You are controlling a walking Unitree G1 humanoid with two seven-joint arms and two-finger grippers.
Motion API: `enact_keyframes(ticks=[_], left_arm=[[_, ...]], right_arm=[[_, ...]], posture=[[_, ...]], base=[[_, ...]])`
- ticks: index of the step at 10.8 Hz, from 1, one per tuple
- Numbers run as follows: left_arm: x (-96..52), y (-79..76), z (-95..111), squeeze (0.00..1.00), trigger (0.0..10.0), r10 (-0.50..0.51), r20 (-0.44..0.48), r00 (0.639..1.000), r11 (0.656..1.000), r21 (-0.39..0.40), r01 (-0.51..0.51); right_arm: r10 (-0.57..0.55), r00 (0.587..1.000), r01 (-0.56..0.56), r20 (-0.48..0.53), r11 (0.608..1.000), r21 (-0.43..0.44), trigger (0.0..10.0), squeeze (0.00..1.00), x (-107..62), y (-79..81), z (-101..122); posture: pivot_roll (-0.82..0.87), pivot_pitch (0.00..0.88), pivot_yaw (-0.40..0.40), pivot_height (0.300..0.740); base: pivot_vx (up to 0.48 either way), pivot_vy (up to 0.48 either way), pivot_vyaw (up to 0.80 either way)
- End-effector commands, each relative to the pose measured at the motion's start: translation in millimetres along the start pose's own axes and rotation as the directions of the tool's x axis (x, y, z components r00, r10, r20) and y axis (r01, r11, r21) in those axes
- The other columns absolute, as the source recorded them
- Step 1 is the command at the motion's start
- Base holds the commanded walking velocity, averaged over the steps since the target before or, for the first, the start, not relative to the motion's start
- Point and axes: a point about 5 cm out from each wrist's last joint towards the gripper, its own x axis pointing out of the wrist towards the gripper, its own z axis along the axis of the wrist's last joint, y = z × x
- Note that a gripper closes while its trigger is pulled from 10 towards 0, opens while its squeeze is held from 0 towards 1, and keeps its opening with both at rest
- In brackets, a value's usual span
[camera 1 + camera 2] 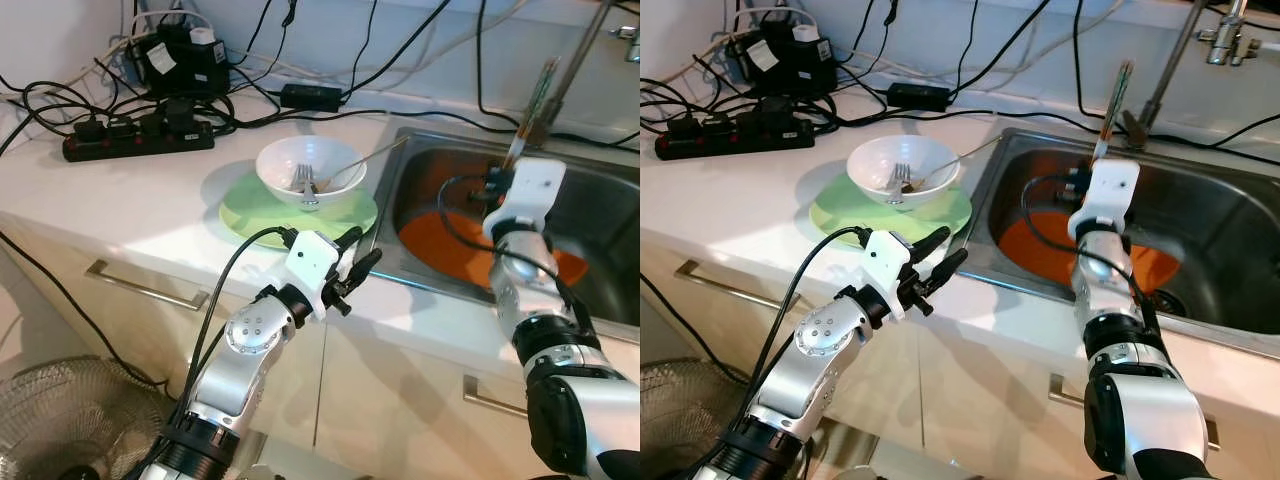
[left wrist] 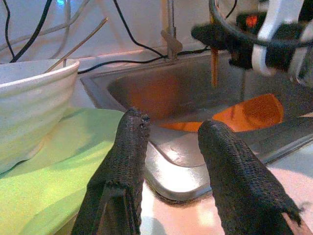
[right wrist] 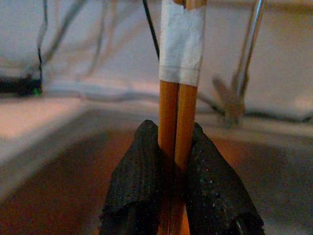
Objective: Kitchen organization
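Desk [image 1: 130,200], white: green plate [image 1: 250,212] w/ white bowl [image 1: 310,170] on it, bowl holds a fork [image 1: 306,183] plus a thin utensil leaning over its rim toward the steel sink [image 1: 600,215]; sink holds an orange item [image 1: 440,245] flat on its bottom. Right gripper [image 3: 177,161] over the sink, fingers [image 3: 139,181] clamped tight on a pair of wooden chopsticks [image 3: 177,103] w/ white paper band, standing upright. Left gripper [image 2: 168,147] at desk front edge betw. plate and sink, fingers parted, nothing held; black power strip [image 1: 135,140] and cables at rear of desk.
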Motion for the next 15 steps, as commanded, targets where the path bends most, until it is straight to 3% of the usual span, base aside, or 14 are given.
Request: enact_keyframes(ticks=[1,4,8,12,14,15], left_arm=[[0.6,-2.8,-6.6,0.0,10.0,-0.007,-0.033,0.999,1.0,-0.008,0.007],[2.6,-5.8,-6.5,0.0,10.0,-0.018,-0.024,1.0,1.0,-0.012,0.018],[4.5,-5.7,-6.5,0.0,10.0,-0.021,-0.028,0.999,1.0,-0.011,0.021],[4.5,-6.6,-8.4,0.0,10.0,-0.024,-0.036,0.999,1.0,-0.013,0.023],[4.5,-6.4,-8.7,0.0,10.0,-0.026,-0.038,0.999,1.0,-0.011,0.026],[4.3,-6.2,-8.1,0.0,10.0,-0.027,-0.038,0.999,1.0,-0.006,0.026]], right_arm=[[-0.002,0.998,0.001,-0.061,1.0,-0.02,10.0,0.0,-0.7,0.9,-7.3],[0.039,0.992,-0.045,-0.118,0.998,-0.052,10.0,0.0,7.4,9.5,-1.6],[0.07,0.959,-0.068,-0.275,0.998,0.016,10.0,0.0,9.6,21.7,-9.7],[0.081,0.945,-0.077,-0.316,0.997,0.026,10.0,0.0,8.4,23.8,-13.4],[0.091,0.946,-0.085,-0.312,0.996,0.032,10.0,0.76,8.9,25.6,-12.3],[0.092,0.946,-0.087,-0.311,0.996,0.031,10.0,0.76,8.9,25.8,-12.2]], posture=[[0.23,0.042,-0.037,0.725],[0.23,0.041,-0.04,0.725],[0.23,0.041,-0.042,0.725],[0.23,0.037,-0.044,0.725],[0.23,0.034,-0.043,0.725],[0.23,0.03,-0.043,0.725]], base=[[0.0,0.0,0.0],[0.0,0.0,0.0],[0.0,0.0,0.0],[0.0,0.0,0.0],[0.0,0.0,0.0],[0.0,0.0,0.0]])
